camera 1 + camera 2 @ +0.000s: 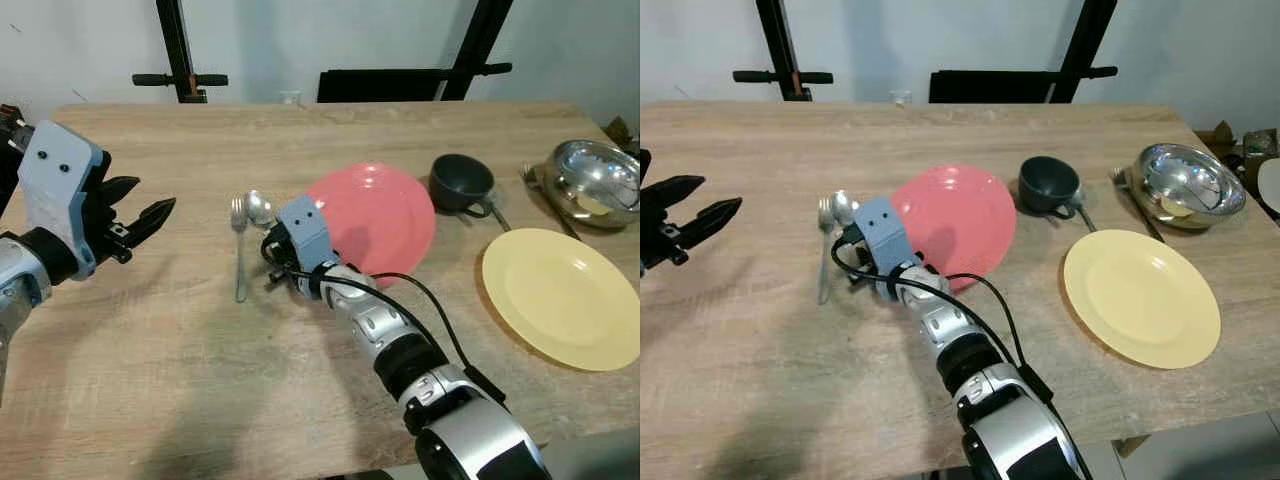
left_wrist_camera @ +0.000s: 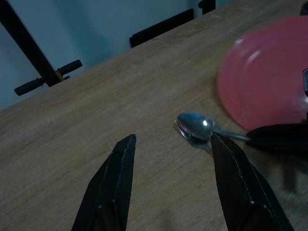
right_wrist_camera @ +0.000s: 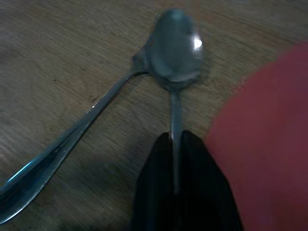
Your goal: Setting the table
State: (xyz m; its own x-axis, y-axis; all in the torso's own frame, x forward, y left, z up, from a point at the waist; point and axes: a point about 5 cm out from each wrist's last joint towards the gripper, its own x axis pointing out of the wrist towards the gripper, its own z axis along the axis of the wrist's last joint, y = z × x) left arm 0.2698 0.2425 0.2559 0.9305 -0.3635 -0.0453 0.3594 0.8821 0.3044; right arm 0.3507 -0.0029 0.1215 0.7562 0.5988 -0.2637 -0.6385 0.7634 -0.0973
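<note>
The right hand (image 3: 175,159) had its two black fingers pinched on the handle of a spoon (image 3: 176,53), whose bowl lay on the wooden worktop (image 1: 200,380) just beside the pink plate (image 1: 385,215). A second utensil (image 3: 67,139) lay touching that bowl. The left hand (image 2: 173,178) hovered off to the left, fingers spread and holding nothing. Farther right sat a dark cup (image 1: 461,181), a yellow plate (image 1: 562,296) and a steel bowl (image 1: 592,180).
</note>
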